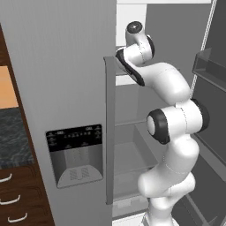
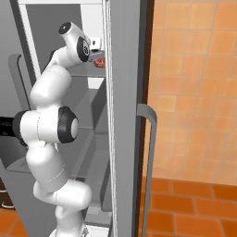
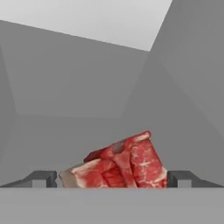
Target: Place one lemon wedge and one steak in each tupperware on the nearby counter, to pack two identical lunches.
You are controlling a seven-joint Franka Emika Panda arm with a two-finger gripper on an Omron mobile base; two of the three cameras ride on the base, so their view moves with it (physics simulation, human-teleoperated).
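A raw red steak (image 3: 118, 166) with white fat lies on a grey fridge shelf (image 3: 65, 131), straight in front of my hand. My gripper (image 3: 113, 178) is open, with one fingertip on each side of the meat and a thin gap between only the left tip and the steak. From the right base view the steak (image 2: 98, 62) shows as a small red patch on the upper shelf, just past my wrist (image 2: 95, 45). The counter (image 1: 11, 137) is the black marbled top left of the fridge. Lemon wedge and tupperware are out of view.
The arm reaches into the open fridge (image 1: 132, 145) at upper-shelf height. The closed left fridge door (image 1: 57, 88) has a dispenser panel (image 1: 75, 154) and a vertical handle (image 1: 109, 132). The open right door (image 2: 125, 115) stands close beside the arm. Brown drawers (image 1: 13, 198) sit under the counter.
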